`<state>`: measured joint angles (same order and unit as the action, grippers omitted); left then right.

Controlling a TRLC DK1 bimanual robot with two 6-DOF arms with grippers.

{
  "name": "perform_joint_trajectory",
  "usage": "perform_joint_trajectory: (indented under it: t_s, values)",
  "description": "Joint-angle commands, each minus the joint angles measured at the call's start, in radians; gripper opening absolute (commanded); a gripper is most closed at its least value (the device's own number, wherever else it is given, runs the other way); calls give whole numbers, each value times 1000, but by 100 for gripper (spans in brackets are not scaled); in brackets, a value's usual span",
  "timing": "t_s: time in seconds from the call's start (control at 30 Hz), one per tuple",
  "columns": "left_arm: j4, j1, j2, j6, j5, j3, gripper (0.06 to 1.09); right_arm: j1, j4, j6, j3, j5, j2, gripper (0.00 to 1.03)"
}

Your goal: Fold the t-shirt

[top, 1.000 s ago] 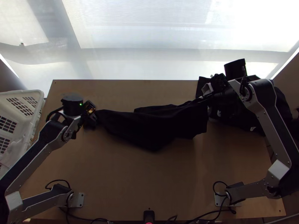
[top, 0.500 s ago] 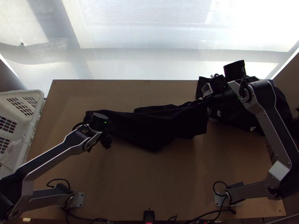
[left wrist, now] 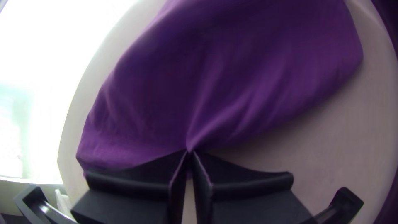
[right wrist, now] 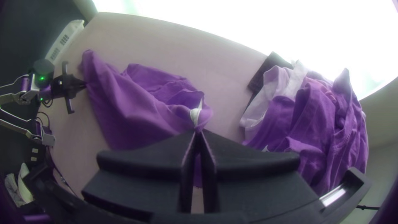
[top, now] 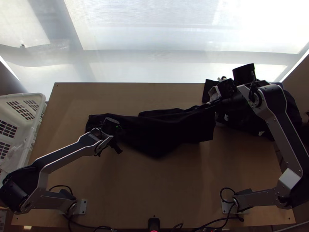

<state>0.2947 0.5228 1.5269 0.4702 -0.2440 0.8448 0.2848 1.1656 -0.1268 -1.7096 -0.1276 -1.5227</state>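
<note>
The t-shirt (top: 166, 133), near black from above and purple in the left wrist view (left wrist: 232, 74) and right wrist view (right wrist: 128, 112), lies loosely bunched lengthwise across the table, its right end lifted. Over its left part is my left gripper (top: 111, 133); in the left wrist view the left gripper (left wrist: 190, 154) is shut on a pinch of the shirt's edge, creases fanning from it. At the shirt's right end stands my right gripper (top: 214, 103). Seen from the right wrist, the right gripper (right wrist: 199, 132) is shut on cloth beside a small white patch.
A heap of clothes (right wrist: 311, 124), dark from above (top: 286, 116), lies at the table's right side, beside and beneath the right arm. A white basket (top: 19, 112) stands off the left edge. Bare table (top: 154, 185) stretches between the shirt and the near edge.
From the shirt's left end, my left gripper has come right and nearer the table's near edge, uncovering that end. My right gripper has hardly moved; the shirt lies much as before.
</note>
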Motion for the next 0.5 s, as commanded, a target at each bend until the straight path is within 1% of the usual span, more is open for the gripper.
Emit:
perform_joint_trajectory:
  t_s: [0.0, 0.07, 0.13, 0.33, 0.4, 0.47]
  values:
    - [14, -84, -1, -36, 87, -7, 10, -4, 0, 1, 19, 0, 15, 3]
    - [78, -95, -53, -33, 87, 22, 10, -6, 0, 0, 18, 0, 22, 3]
    - [179, -104, -143, -38, 95, 82, 10, -10, 0, -2, 18, 0, 33, 3]
    - [555, -118, -421, -38, 173, 313, 10, -35, 6, -14, 50, -1, 65, 3]
    - [690, -92, -484, -39, 178, 405, 10, -36, 6, -14, 64, -1, 75, 3]
    - [791, -70, -537, -41, 178, 488, 10, -36, 9, -13, 71, -1, 84, 3]
